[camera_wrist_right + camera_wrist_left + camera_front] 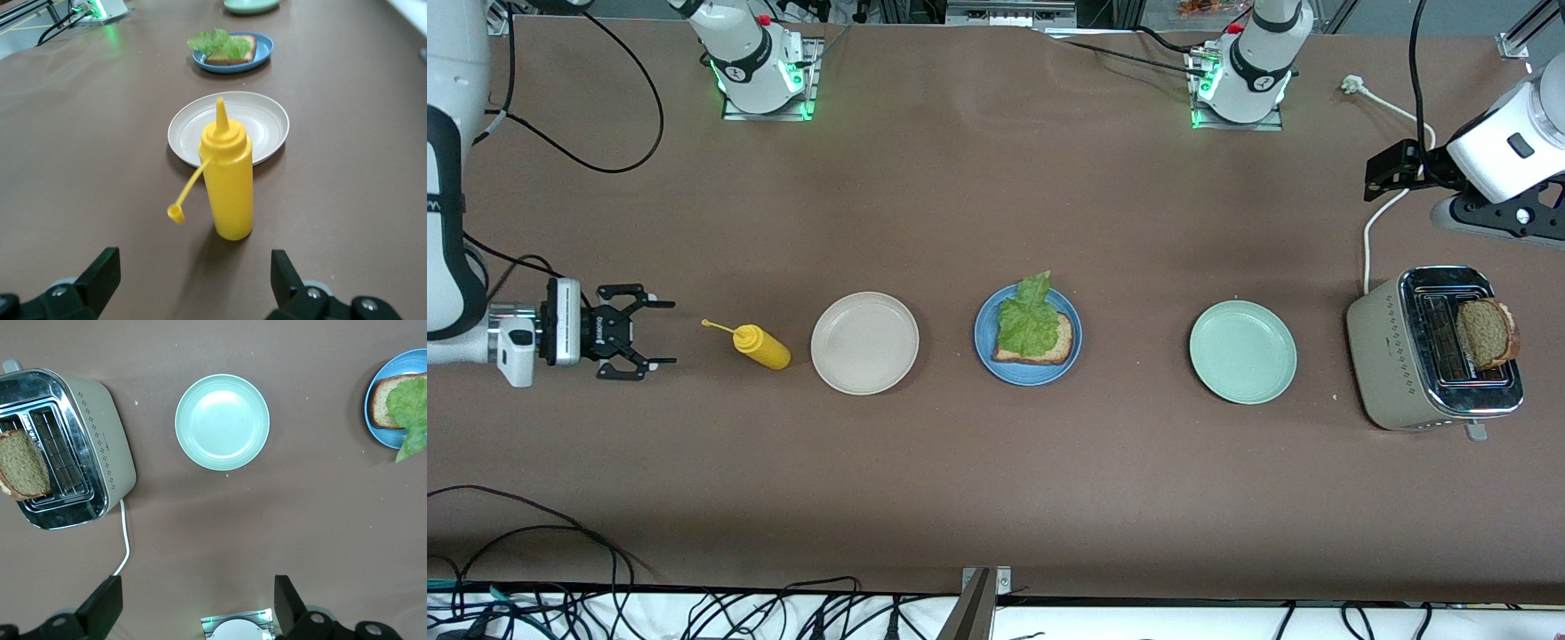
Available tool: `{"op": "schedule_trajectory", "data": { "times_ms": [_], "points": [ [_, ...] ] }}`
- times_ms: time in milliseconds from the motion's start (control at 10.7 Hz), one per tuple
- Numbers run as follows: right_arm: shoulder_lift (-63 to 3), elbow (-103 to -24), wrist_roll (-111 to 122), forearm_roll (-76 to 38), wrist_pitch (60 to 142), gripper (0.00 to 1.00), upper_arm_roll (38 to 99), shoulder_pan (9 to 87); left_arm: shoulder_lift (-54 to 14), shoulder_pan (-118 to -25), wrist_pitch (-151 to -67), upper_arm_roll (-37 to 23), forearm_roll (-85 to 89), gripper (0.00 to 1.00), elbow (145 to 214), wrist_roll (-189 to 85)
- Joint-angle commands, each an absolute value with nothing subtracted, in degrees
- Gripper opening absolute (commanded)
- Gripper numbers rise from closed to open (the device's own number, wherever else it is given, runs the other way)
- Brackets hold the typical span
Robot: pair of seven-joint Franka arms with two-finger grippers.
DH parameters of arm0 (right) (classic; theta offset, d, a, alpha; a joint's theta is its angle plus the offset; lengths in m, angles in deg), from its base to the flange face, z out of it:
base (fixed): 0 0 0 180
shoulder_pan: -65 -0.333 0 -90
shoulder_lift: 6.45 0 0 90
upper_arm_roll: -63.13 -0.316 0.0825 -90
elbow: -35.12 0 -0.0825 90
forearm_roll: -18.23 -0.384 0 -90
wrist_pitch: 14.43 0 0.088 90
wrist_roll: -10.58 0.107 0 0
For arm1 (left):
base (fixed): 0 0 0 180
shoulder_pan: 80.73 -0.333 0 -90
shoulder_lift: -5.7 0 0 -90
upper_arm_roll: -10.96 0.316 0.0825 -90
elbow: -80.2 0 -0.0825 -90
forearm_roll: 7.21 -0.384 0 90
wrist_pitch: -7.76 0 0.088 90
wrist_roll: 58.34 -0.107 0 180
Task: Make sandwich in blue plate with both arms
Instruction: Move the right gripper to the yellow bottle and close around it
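The blue plate (989,354) (404,361) (265,48) sits mid-table and holds one brown bread slice (1049,350) (379,403) (235,57) with a green lettuce leaf (1028,318) (415,410) (215,41) on top. A second bread slice (1487,333) (23,463) stands in a slot of the toaster (1392,356) (100,433) at the left arm's end. My left gripper (1385,173) (197,607) hangs open and empty, high over the table beside the toaster. My right gripper (654,333) (197,280) is open and empty, low at the right arm's end, facing a yellow squeeze bottle (762,346) (228,180).
A cream plate (864,342) (267,120) lies between the bottle and the blue plate. A mint-green plate (1242,351) (222,422) lies between the blue plate and the toaster. The toaster's white cord (1368,227) (124,543) runs toward the arm bases.
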State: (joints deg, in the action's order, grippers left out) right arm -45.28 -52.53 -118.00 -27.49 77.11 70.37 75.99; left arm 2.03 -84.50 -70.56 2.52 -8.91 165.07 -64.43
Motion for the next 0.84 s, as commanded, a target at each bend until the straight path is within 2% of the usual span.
{"op": "schedule_trajectory", "data": {
  "times_ms": [0,745],
  "points": [
    [-50.99,-50.13,-128.36,-32.84,76.01,1.0,70.17,77.13,1.75,-84.6,-69.49,2.34,-9.4,1.0,164.05,-64.23],
    [-61.64,-50.22,-135.67,-46.27,76.54,1.0,69.99,73.54,0.69,-86.18,-68.53,2.34,-9.49,1.0,164.22,-64.23]
  ]
}}
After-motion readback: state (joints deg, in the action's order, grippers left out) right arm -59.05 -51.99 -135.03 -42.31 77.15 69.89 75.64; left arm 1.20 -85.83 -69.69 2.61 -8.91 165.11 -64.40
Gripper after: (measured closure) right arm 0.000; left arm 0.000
